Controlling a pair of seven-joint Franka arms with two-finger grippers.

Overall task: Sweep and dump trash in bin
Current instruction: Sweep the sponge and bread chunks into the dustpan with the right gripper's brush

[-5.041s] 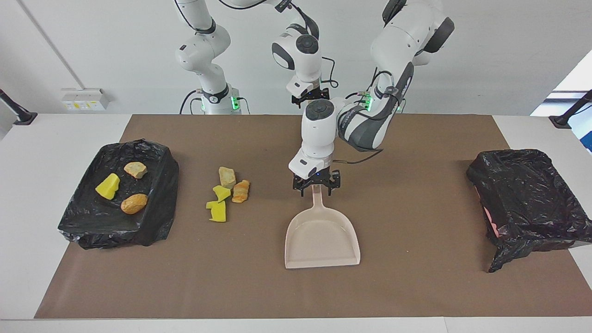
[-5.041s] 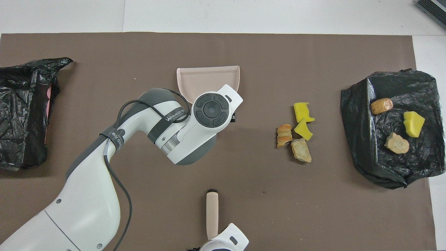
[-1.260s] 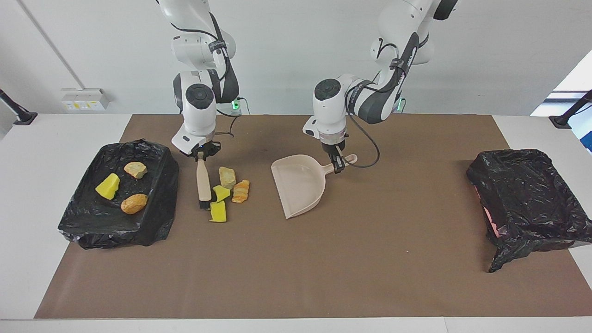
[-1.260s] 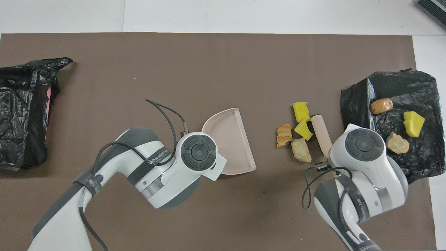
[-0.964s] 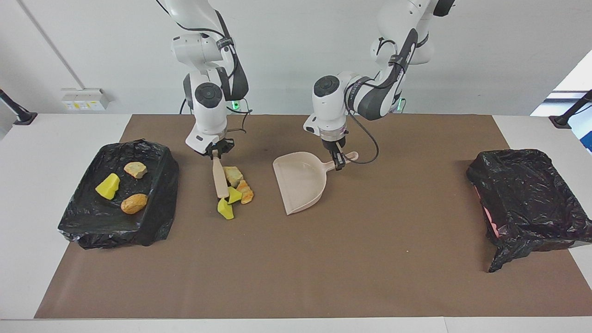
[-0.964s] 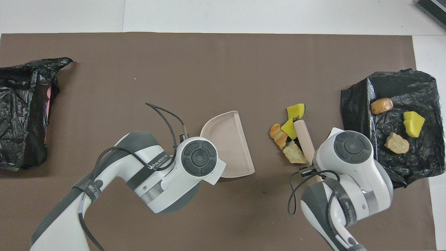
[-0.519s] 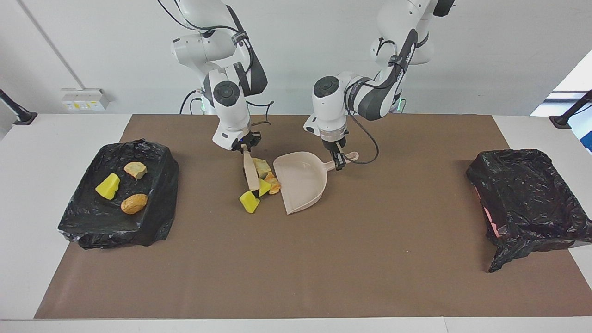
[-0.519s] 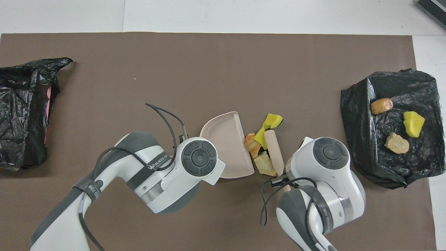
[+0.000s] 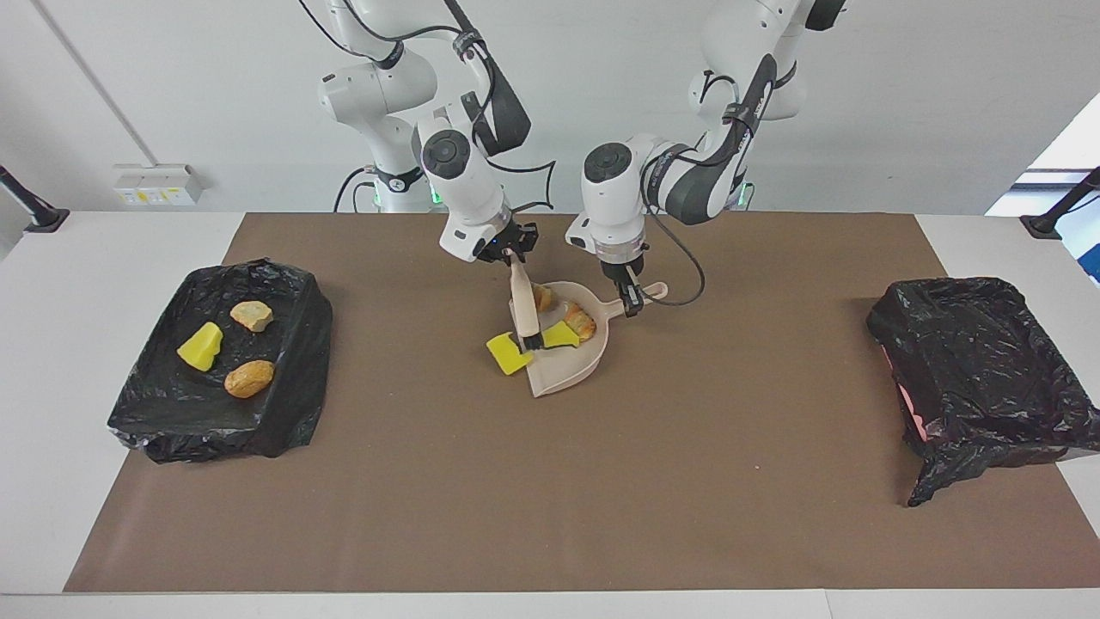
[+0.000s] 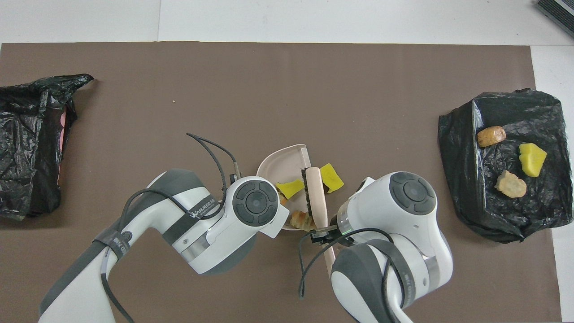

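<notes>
Dustpan point(image 9: 563, 357) is sitting mid-bench on the brown mat point(image 9: 550, 481), tipped with its open mouth facing the right arm's end, and the left gripper point(image 9: 633, 303) is pinching its handle with the jaws clamped tight. Right gripper point(image 9: 513, 250) is gripping the top of the brush point(image 9: 523, 311), jaws partly open around it, and the bristle end is sitting right at the pan's lip. Trash is looking split up: one yellow wedge point(image 9: 562, 334) and two bread-like lumps point(image 9: 581, 321) are lying inside the pan, while another yellow wedge point(image 9: 508, 353) is lying on the mat just beside the lip, touching the brush. Three more scraps point(image 9: 249, 377) are resting on the black-bagged bin point(image 9: 292, 404) at the right arm's end. Second black-bagged bin point(image 9: 980, 378) is sitting at the left arm's end, well apart from the pan.
</notes>
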